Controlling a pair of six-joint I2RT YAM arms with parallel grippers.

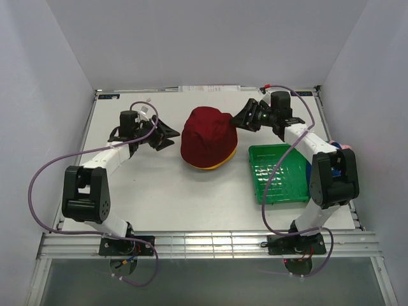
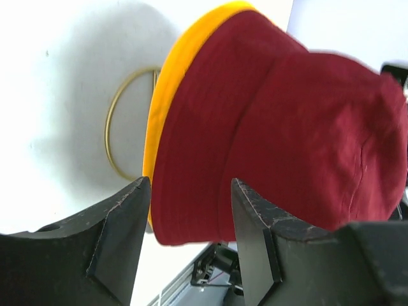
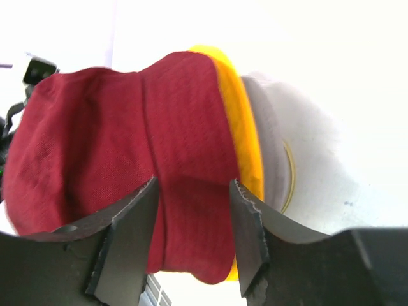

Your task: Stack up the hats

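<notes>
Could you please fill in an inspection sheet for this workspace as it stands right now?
Surface: white table, no spills seen.
Job's things: red hat sits over yellow hat on a gold stand; blue fabric and pink fabric peek out by the right arm, too hidden to identify.
Clutter: green tray, right of the hats.
Grippers: left gripper and right gripper both open, flanking the hats, holding nothing.
Cables: a purple cable loops off the left arm, another off the right; neither reaches the hats.
Surroundings: white walls on three sides.
</notes>
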